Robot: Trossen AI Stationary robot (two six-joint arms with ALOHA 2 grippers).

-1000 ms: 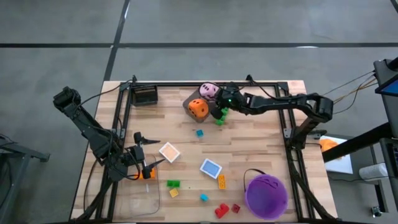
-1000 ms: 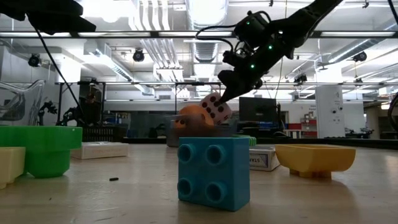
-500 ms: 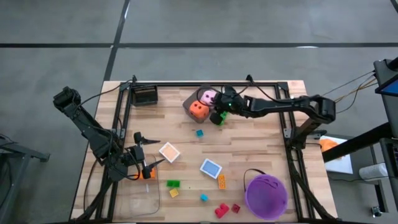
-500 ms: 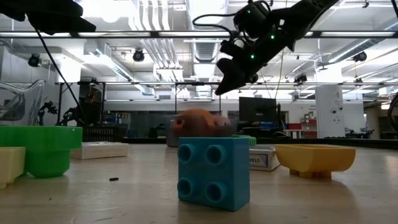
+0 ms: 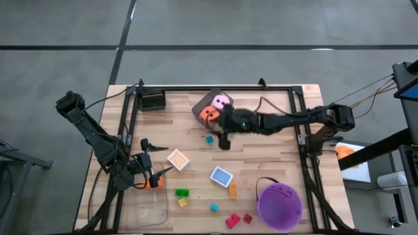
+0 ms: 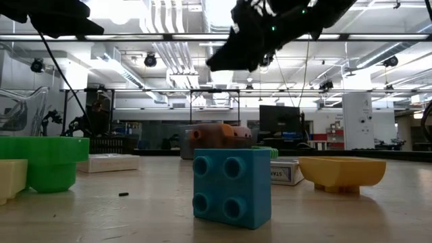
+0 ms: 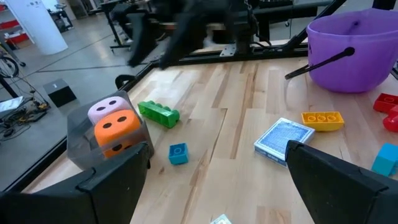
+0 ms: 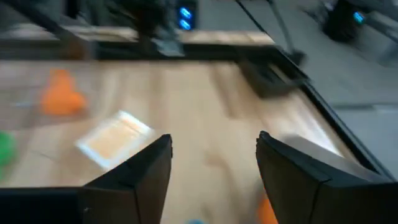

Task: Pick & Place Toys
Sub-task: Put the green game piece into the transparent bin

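The wooden counter [image 5: 261,156] carries all items inside a dark metal frame. The purple bucket [image 5: 279,204] stands at the near right corner, upright.

Right arm: extended across the far half of the counter. The right tool [image 5: 224,138] hangs above the wood just beside the clear tray [image 5: 199,106]; its fingers [image 8: 134,180] are spread with nothing between them.

Left arm: parked at the near left side. The left tool [image 5: 159,171] is spread wide and empty, near the orange tile [image 5: 177,159].

Clear tray: sits at the far centre and holds both dice, the orange die [image 5: 209,113] touching the pink die [image 5: 221,101].

Loose toys on the counter:
- blue tile [image 5: 221,176], centre, flat
- green long brick [image 7: 158,114], near the tray
- yellow brick [image 5: 232,190], just beside the blue tile
- green brick [image 5: 181,192], with a small yellow piece [image 5: 183,202] just beside it
- red bricks [image 5: 238,220], near edge, beside the bucket
- small blue brick [image 5: 209,140], near the right tool
- second small blue brick [image 5: 213,207], near edge
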